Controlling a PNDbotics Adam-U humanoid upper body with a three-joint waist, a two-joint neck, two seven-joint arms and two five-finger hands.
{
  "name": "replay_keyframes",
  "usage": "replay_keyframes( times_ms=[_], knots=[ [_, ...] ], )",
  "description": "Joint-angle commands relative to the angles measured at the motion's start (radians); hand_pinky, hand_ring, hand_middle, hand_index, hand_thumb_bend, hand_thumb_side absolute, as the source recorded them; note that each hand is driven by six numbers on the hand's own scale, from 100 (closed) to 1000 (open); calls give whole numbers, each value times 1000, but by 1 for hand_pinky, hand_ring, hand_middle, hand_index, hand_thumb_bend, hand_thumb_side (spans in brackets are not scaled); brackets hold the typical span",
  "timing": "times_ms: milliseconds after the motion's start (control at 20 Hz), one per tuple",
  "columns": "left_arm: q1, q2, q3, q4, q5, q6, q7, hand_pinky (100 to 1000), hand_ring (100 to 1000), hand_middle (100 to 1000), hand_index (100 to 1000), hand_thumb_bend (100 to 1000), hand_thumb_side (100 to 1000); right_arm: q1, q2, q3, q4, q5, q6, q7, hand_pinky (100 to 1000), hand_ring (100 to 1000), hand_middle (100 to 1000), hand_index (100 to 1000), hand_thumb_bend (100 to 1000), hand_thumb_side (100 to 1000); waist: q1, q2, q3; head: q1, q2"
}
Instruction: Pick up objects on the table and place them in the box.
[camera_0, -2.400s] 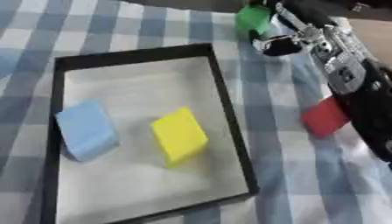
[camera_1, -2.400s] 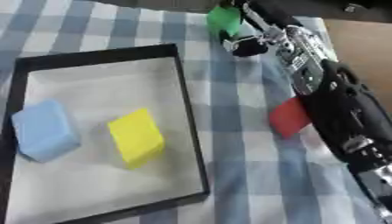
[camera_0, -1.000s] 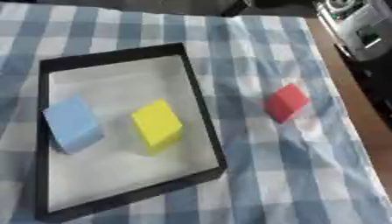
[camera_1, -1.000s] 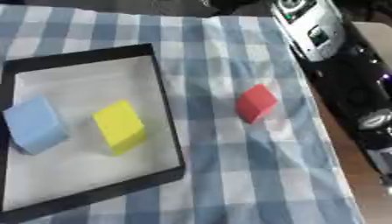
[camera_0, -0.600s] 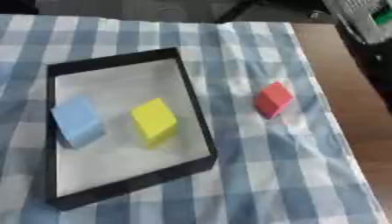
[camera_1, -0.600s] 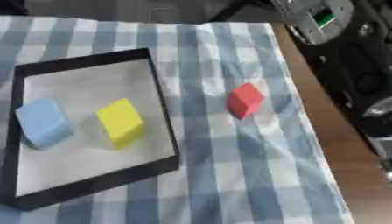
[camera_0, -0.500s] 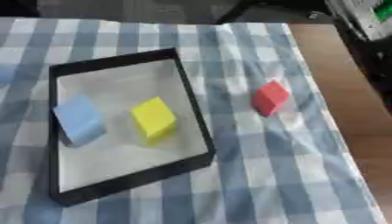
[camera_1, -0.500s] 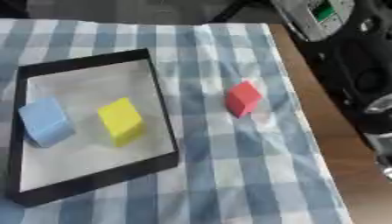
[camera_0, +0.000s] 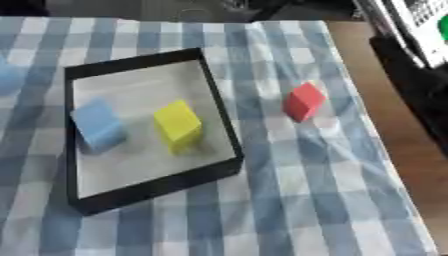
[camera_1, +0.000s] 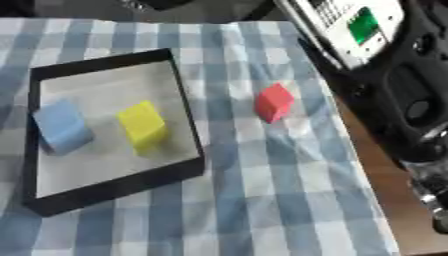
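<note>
Blue-and-white checked cloth (camera_0: 289, 190) covers the tabletop, rumpled around the loose block; bare brown tabletop (camera_0: 411, 145) shows along the right edge. Nothing sits between the loose block and the box.

Box (camera_0: 223, 117) is a shallow black-walled tray with a pale floor, lying askew on the cloth on the left side. Inside it: a light blue block (camera_0: 98, 125) toward the left wall and a yellow block (camera_0: 178, 123) just right of it, toward the middle of the floor. The two are close but apart (both tilted on the floor, not square to the walls).

Red block (camera_1: 274, 102) lies outside the box on the cloth, to the right of the box's right wall and well apart from it, one corner pointing up.

Right arm (camera_1: 411, 100) fills the right side of the right eye view: black housing, a pale panel with a green patch (camera_1: 363, 25) on it near the top. It's over the tabletop's right edge, touching none of the blocks. Robot hand on that arm: can't make out its fingers, so can't tell whether it's open or curled, or holding anything. Left robot hand isn't visible in either view.
</note>
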Motion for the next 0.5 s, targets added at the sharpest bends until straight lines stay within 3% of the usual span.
replay_keyframes(
  times_ms=[50,200,250,300,500],
  knots=[
    [3,37,20,1,-1,-3,16,630,735,700,801,403,623,7,21,9,-1,41,1,3,853,554,594,606,100,100,13,-39,-5,13,10],
    [16,45,37,10,0,-7,32,629,734,700,801,402,623,40,44,22,1,73,-8,-1,850,552,593,603,100,100,13,-39,-17,26,19],
    [19,47,41,12,1,-9,38,629,734,700,801,334,679,47,48,26,1,80,-9,-3,850,552,593,603,100,100,14,-39,-20,31,20],
    [22,50,46,14,1,-10,44,630,734,700,801,400,625,53,53,31,1,89,-11,-2,849,551,593,602,100,100,14,-39,-22,37,22],
    [27,67,60,25,6,-14,59,631,733,700,802,394,628,71,69,48,6,115,-17,-3,843,546,589,597,100,100,15,-37,-22,46,26]
  ],
)
